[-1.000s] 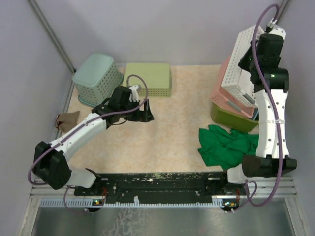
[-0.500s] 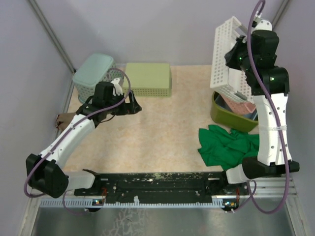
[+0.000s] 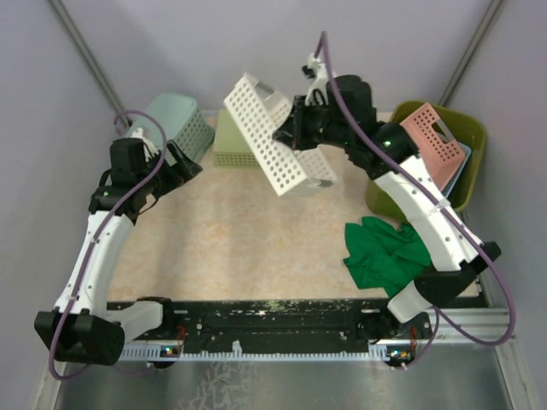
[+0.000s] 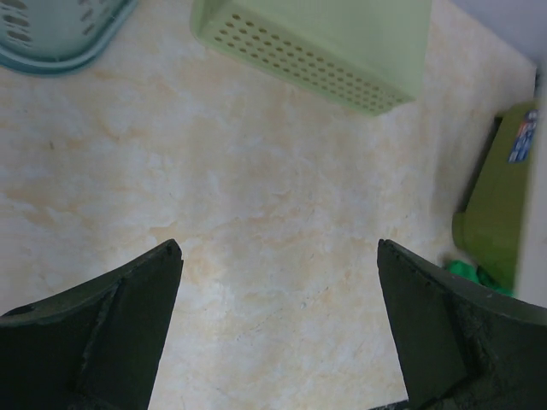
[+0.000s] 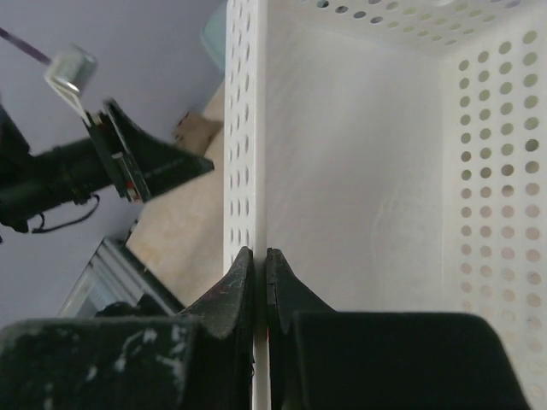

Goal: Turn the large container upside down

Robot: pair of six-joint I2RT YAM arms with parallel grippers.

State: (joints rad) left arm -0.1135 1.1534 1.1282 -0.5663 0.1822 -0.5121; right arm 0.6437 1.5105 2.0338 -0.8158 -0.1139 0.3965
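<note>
Teal basket (image 3: 167, 128) at back left. Left gripper (image 3: 182, 162) just beside it, fingers spread wide, holding nothing. Pale green basket (image 3: 231, 147) at back. Right gripper (image 5: 259, 254) pinches one wall of the white basket (image 3: 273, 141), held tilted in the air. Tub (image 3: 386, 203) sits open side up at far right, pink basket (image 3: 436, 137) inside, green cloth (image 3: 385, 252) just beside its near side.

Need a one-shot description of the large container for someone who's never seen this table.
On the table, go to the far right corner, just beyond the green cloth. The large container sits there upright with a pink basket in it. It is the only dark olive tub; the teal basket, pale yellow-green basket and white basket are lighter in colour.
</note>
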